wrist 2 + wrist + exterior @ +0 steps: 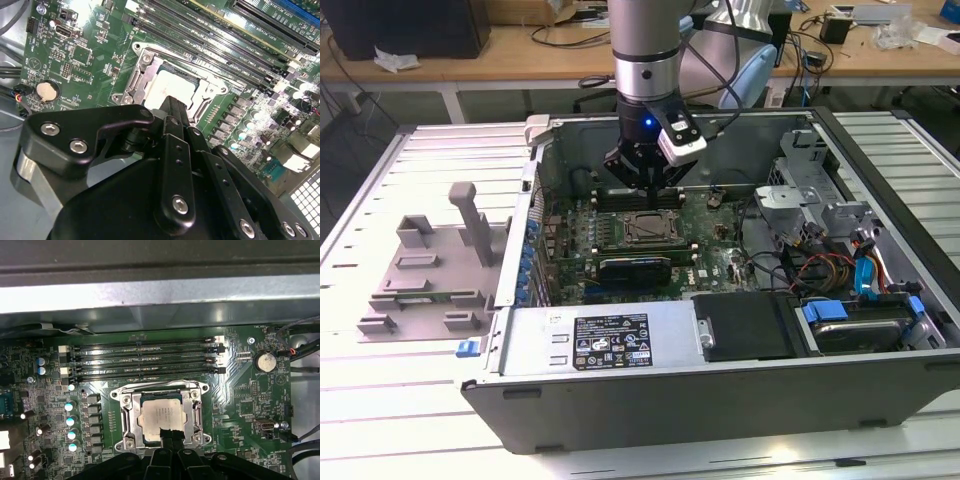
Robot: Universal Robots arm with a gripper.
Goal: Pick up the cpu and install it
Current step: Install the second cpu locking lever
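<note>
cpu [161, 415]: lies flat in the socket [125, 415], lower centre of the first wrist view.
gripper [171, 436]: fingers drawn together, tips over the chip's near edge; they do not pinch it.
surfaces: shiny silver square lid, metal frame, green motherboard [250, 395].

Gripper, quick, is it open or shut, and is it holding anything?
Gripper: shut, fingertips together over the cpu, which sits in the socket; it holds nothing.

The cpu [160, 415] sits in the socket frame [125, 415] on the motherboard [710, 235]; memory slots [145, 360] lie at its 12 o'clock in the first wrist view.
</note>
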